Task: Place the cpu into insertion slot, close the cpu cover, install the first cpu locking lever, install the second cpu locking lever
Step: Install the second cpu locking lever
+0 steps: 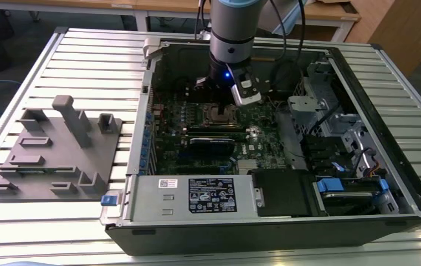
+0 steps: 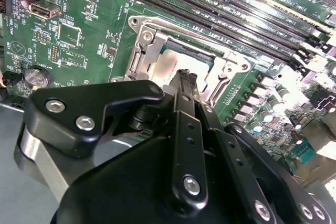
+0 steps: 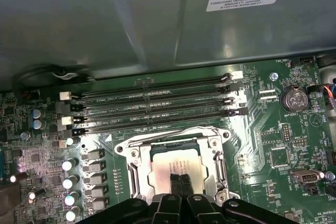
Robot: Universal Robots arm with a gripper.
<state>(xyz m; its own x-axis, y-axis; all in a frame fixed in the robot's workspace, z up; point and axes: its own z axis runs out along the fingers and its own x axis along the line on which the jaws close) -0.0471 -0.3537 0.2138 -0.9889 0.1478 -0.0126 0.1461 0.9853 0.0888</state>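
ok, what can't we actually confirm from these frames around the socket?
- Near edge of the cpu and insertion slot: hidden by the gripper in both wrist views.
- Locking levers: whether they are latched is not clear; the gripper's black body covers that side in the second wrist view.
- Exterior view: the socket is too small and partly behind the arm to judge the cpu cover.

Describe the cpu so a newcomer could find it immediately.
Start at the open computer case and its green motherboard. The cpu lies in the insertion slot, beside the long black memory slots. Its flat dull-silver square top sets it apart.
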